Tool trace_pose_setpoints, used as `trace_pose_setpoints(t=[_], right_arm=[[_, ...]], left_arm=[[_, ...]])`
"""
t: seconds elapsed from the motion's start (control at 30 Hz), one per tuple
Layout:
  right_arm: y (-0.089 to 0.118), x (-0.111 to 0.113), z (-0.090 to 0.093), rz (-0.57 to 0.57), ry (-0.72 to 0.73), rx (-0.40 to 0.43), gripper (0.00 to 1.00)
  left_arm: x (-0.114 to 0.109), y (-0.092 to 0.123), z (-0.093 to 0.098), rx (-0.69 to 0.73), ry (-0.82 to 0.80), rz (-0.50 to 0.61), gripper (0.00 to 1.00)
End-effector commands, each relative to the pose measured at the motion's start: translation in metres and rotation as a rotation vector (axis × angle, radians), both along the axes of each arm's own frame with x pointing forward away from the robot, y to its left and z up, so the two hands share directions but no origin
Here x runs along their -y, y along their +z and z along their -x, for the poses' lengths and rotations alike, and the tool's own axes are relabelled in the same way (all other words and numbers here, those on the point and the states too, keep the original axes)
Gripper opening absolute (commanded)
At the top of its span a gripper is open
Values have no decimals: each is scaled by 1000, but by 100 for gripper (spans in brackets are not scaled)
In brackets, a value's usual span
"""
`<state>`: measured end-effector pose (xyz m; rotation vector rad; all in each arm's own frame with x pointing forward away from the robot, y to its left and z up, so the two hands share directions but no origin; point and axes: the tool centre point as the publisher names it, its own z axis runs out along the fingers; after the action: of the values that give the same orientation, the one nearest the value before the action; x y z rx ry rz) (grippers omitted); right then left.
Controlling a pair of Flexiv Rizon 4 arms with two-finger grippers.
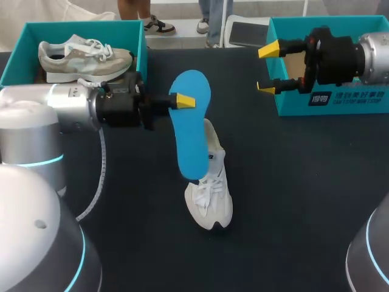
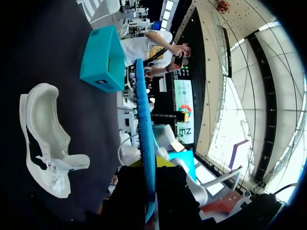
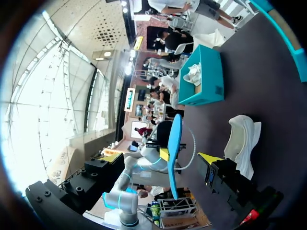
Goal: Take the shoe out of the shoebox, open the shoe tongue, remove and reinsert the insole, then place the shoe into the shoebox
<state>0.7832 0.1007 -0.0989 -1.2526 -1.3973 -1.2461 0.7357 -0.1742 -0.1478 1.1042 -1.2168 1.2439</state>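
Our left gripper [image 1: 184,101] is clamped on the blue insole [image 1: 191,128], pinching it near its upper end so that it hangs over the table [image 1: 292,201]; the left wrist view shows the insole edge-on [image 2: 145,129] between the fingers. The white shoe [image 1: 211,193] sits on the table just by the insole's lower end, outside both boxes, while the left box [image 1: 55,30] holds a second shoe [image 1: 85,58]. Our right gripper [image 1: 267,69] hovers in front of the right box [image 1: 292,104], fingers spread with nothing between them.
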Motion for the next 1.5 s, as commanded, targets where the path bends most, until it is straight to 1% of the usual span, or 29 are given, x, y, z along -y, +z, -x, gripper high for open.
trace_pose_setpoints(t=[0.03, 0.13, 0.2, 0.27, 0.37, 0.93, 0.97, 1.07, 1.1, 1.13, 1.2, 1.27, 1.37, 1.5], right_arm=[[21, -15, 12, 301, -71, -7, 100], [27, -26, 17, 411, -90, -8, 100], [30, -34, 21, 490, -99, -26, 100], [33, -41, 25, 546, -114, -35, 100], [37, -52, 32, 689, -151, -89, 100], [37, -52, 32, 689, -151, -89, 100], [35, -54, 30, 721, -163, -44, 100], [28, -64, 31, 922, -195, -57, 100], [27, -71, 33, 942, -203, -19, 100], [27, -74, 34, 947, -232, -12, 100], [23, -81, 35, 1049, -221, -24, 100], [19, -87, 36, 1086, -236, -9, 100], [17, -95, 38, 1147, -233, -16, 100], [16, -106, 42, 1179, -243, -19, 100]], left_arm=[[4, -4, -4, 3, -3, 6, 0], [2, -3, -6, 9, 7, 15, 0], [0, -1, -7, 8, 10, 18, 0], [-1, 2, -8, 11, 13, 24, 0], [-2, 2, -10, 8, 17, 25, 0], [-2, 2, -11, 5, 20, 24, 0], [-2, 2, -11, 5, 20, 24, 0], [-2, 2, -11, 5, 20, 24, 0], [-2, 2, -11, 5, 20, 24, 0], [-2, 2, -11, 5, 20, 24, 0], [-2, 2, -11, 5, 20, 24, 0], [-2, 2, -11, 5, 20, 24, 0], [-2, 2, -11, 5, 20, 24, 0], [-2, 2, -11, 5, 20, 24, 0]])
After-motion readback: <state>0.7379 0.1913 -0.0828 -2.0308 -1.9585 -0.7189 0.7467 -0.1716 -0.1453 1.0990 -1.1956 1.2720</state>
